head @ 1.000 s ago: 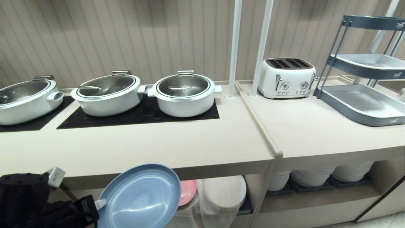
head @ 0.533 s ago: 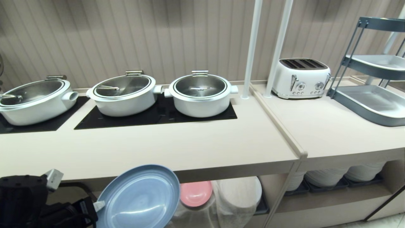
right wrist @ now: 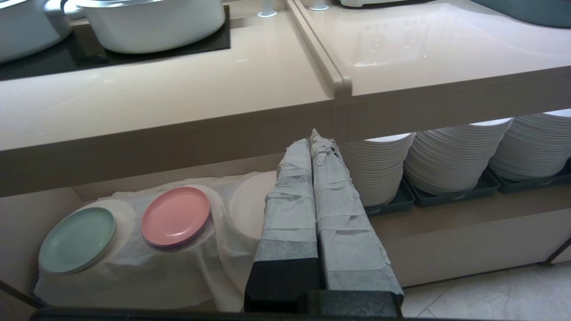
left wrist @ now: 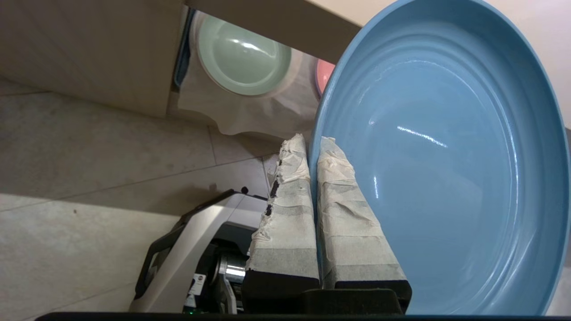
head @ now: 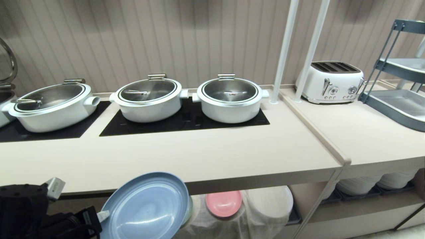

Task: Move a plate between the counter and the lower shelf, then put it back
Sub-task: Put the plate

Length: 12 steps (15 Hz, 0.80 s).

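The left gripper [left wrist: 312, 145] is clamped on the rim of the plate [head: 146, 207], taped fingers [left wrist: 345, 223] pinching the edge from both faces, and the light-blue disc hangs tilted in the air, out in front of the desk's [head: 206, 156] front edge and below its top. So the plate is on neither surface right now!

Here's the relation that matters: from the gripper, the plate fans out toward the desk, its upper rim overlapping the thick front lip in the head view. The lower shelf [right wrist: 134, 285] sits just behind and beneath, with the white cloth [right wrist: 214, 267], the mint-green plate [left wrist: 243, 58] and the pink plate [head: 223, 203] already on it. Which way it goes next I can't call (up onto the top or under into the recess), but either way that tilted rim has to clear the lip, and that looks like the tight spot.

The right gripper [right wrist: 312, 138] is pressed closed on nothing, parked off to the side facing the shelf and the white plate stacks [right wrist: 450, 160]. The left arm is plainly the one in play.

Against a second ago: the pots [head: 229, 99], the toaster [head: 333, 83] and the pink plate have all slid rightward in the head view together, so that's the camera swinging, not the things. The plate sits at the same spot in that view, carried along in the same grip.
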Tool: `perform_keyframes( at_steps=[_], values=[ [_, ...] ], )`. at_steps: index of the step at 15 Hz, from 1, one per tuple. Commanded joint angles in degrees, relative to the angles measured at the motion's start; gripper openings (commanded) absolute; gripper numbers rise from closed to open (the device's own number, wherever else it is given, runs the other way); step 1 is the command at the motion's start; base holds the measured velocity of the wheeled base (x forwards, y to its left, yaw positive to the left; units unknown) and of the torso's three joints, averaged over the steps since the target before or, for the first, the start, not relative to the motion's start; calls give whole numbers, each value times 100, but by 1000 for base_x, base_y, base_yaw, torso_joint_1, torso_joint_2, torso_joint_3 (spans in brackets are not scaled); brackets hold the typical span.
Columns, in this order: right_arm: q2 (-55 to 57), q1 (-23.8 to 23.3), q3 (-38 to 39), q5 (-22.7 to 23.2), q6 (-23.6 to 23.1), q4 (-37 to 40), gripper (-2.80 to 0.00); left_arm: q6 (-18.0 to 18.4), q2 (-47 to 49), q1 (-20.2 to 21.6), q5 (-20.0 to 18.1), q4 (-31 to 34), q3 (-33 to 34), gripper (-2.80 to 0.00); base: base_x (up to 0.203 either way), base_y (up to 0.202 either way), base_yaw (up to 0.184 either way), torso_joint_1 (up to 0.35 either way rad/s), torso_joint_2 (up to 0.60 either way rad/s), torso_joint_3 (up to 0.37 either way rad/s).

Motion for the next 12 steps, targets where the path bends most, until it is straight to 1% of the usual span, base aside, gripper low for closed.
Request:
perform_keyframes(
  at_steps=[1, 12],
  values=[
    [0, 7, 0, -1, 2, -4, -280, -21, -6, -1, 6, -15, 0, -280, 0, 198, -4, 2, 2, -1],
    [0, 7, 0, -1, 2, -4, -280, -21, -6, -9, -11, -22, 0, -280, 0, 197, -1, 3, 2, 4]
  ],
)
